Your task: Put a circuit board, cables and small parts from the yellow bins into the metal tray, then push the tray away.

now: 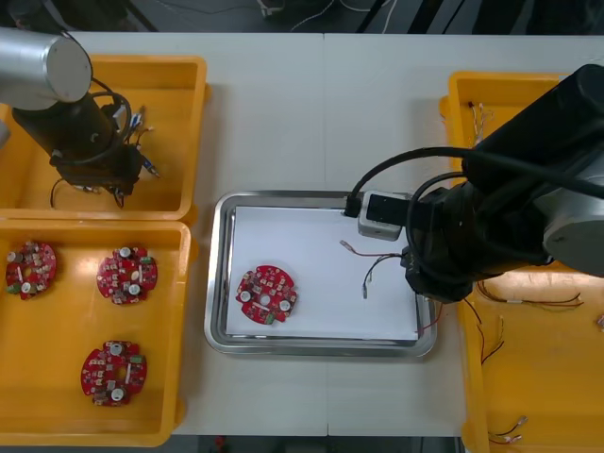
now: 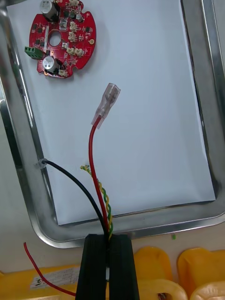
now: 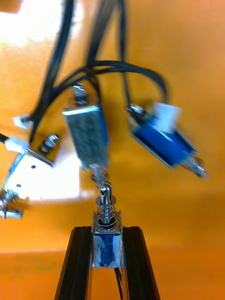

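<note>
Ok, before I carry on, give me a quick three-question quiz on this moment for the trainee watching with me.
1. True or false: the left pincer, over the far-left yellow bin, is shut on a small metal part.
2. At the right edge of the metal tray, what does the right pincer hold?
A) red, black and twisted yellow-green cables
B) a circuit board
C) nothing
3. How many round red circuit boards lie in the near-left yellow bin?
Key: 1 true; 2 A; 3 three.
</note>
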Available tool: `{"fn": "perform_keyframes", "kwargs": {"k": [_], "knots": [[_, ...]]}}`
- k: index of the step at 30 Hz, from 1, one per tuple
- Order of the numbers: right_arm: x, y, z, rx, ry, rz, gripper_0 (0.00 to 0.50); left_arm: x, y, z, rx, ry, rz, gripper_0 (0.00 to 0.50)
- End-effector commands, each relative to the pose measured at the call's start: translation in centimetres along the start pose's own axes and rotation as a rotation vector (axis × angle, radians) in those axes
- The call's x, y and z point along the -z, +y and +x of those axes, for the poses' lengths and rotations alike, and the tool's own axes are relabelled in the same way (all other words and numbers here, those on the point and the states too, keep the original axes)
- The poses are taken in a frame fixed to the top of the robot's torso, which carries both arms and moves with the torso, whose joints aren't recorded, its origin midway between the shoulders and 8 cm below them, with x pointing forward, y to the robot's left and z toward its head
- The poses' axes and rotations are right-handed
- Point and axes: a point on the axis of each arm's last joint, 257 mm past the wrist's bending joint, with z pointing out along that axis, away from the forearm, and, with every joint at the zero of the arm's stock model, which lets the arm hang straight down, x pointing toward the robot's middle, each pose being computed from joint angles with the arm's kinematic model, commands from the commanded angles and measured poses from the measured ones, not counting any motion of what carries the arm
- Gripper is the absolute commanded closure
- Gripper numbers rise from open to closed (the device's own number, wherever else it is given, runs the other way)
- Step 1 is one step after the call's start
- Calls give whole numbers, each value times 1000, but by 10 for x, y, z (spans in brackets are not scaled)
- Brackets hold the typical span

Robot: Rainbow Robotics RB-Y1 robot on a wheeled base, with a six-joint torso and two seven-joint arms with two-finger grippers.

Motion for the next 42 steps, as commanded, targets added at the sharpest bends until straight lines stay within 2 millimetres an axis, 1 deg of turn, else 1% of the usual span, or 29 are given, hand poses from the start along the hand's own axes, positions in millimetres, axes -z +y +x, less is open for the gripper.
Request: {"fn": "perform_keyframes", "kwargs": {"k": [1,3,4,5,12,14,15,17,24,30,34,36,42], "knots": [[-8,3,-14,82,-6,20,500,31,17,-4,5,-29,3,500],[-14,2,-14,95,3,24,500,43,19,-4,-1,-36,-3,500],[-15,3,-14,108,5,25,500,46,18,-4,-4,-36,-3,500],[-19,1,-15,159,12,37,500,54,19,-5,-7,-42,-7,500],[-34,2,-18,269,38,23,500,83,16,-5,-11,-61,-6,500],[-36,2,-20,279,38,23,500,86,14,-5,-13,-64,-5,500],[-40,3,-22,306,41,24,500,92,13,-5,-11,-70,-10,500],[-45,6,-24,313,40,25,500,98,12,-3,-12,-71,-17,500],[-60,20,-19,306,45,17,500,118,7,3,-19,-75,-36,500],[-76,27,-10,328,73,43,500,136,-3,-4,-36,-136,-28,500],[-95,30,-5,328,90,50,500,146,-12,-8,-54,-174,-26,500],[-102,30,-6,320,91,50,500,149,-16,-9,-63,-184,-21,500],[-118,28,-14,296,80,53,500,155,-39,-9,-94,-214,10,500]]}}
